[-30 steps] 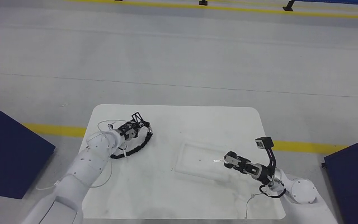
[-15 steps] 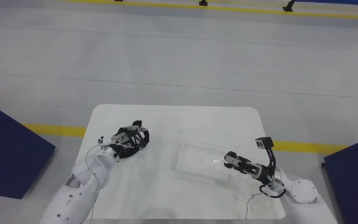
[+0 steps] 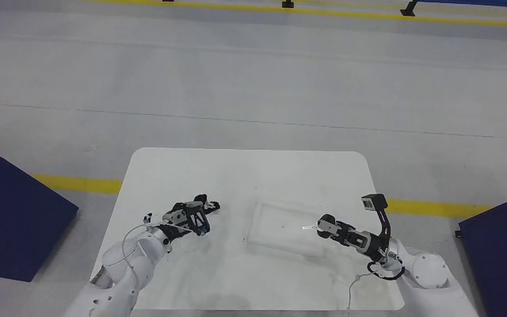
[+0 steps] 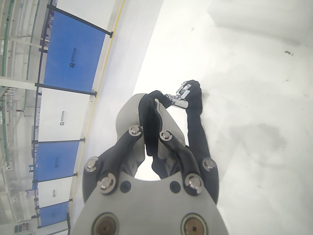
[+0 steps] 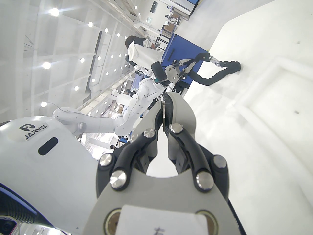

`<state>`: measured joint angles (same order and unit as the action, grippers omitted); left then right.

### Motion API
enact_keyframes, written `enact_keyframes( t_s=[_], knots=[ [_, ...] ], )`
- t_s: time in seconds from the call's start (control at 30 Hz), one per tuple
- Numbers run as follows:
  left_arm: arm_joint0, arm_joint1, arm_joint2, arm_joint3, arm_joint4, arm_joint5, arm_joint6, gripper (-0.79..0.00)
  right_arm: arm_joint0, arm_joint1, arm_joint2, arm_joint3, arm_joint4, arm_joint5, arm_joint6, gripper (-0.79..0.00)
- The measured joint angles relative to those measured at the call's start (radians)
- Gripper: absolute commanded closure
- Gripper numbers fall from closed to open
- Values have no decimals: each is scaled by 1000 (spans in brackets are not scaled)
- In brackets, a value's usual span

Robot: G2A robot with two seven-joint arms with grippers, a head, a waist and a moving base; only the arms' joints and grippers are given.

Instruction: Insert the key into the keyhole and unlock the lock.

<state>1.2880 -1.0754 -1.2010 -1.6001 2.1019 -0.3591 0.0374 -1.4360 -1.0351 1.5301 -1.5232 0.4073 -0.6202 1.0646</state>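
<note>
White tabletop [image 3: 238, 170]: the left gripper [image 4: 157, 101], clamped on the cable lock [image 4: 195, 113] by its black sleeve, has drawn it closer to the shallow tray [image 3: 269, 238]. Over that tray the right gripper [image 3: 323, 227] keeps pinching the key [image 3: 307, 228], still well away from the lock.

- Behind my left wrist runs a row of wall panels. The big blue panel [image 4: 71, 37] has a small logo and a one-word name in dark print near its middle.
- The white panel [image 4: 57, 103] next to it has the same kind of logo and word, also dark.
- Another white panel [image 4: 80, 3] at the far end of the row has the mark again, near its edge.
- The smaller panels further along have the same print, too tiny for me to make out.
- On the base of my right gripper [image 5: 163, 103] sits a white label [image 5: 156, 215] with a small dark mark, cut off by the picture's edge and unreadable.
</note>
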Motion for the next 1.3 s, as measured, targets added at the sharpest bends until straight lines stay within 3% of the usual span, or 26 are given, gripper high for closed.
enact_keyframes(
  t_s=[0.47, 0.97, 1.3],
  knots=[
    [-31, -15, 65, 91, 2, -53, -46, 0, 0, 0, 0, 0, 0, 0, 0, 0],
    [1, -7, 52, 90, 17, -152, -84, 0, 0, 0, 0, 0, 0, 0, 0, 0],
    [-13, -17, 55, 118, -33, -150, -162, 0, 0, 0, 0, 0, 0, 0, 0, 0]
  ],
)
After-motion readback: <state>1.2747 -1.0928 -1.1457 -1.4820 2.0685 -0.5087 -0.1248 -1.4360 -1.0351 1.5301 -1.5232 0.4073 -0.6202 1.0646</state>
